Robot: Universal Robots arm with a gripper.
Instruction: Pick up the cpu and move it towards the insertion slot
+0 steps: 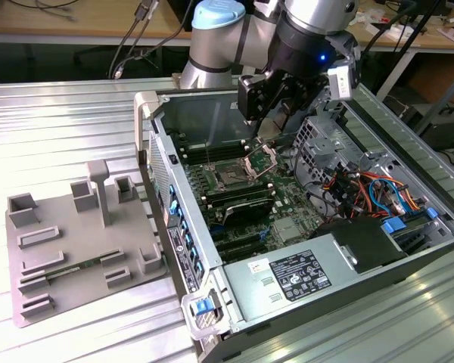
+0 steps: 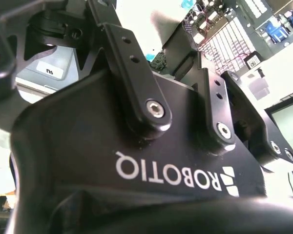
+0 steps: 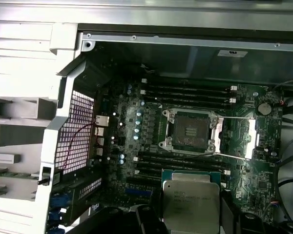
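The cpu (image 3: pixel 190 201), a flat square chip with a dull grey metal top, sits between two dark fingers (image 3: pixel 142 219) of my gripper (image 3: pixel 190 217), which is shut on it. The insertion slot (image 3: pixel 190 132) lies on the motherboard a short way beyond the chip, with a dark centre, a silver frame and its wire bracket (image 3: pixel 244 139) swung open to one side. In the exterior view my gripper (image 1: pixel 276 121) hangs inside the open computer case, just above and behind the insertion slot (image 1: pixel 231 176). The gripper's black housing (image 2: pixel 151 165) fills most of the second wrist view.
Long black memory slots (image 3: pixel 185 92) run on both sides of the socket. A power supply (image 1: pixel 295 276), a drive cage (image 1: pixel 321 140) and coloured cables (image 1: pixel 371 193) crowd the case. A grey plastic tray (image 1: pixel 76 249) with raised blocks lies at the exterior view's left.
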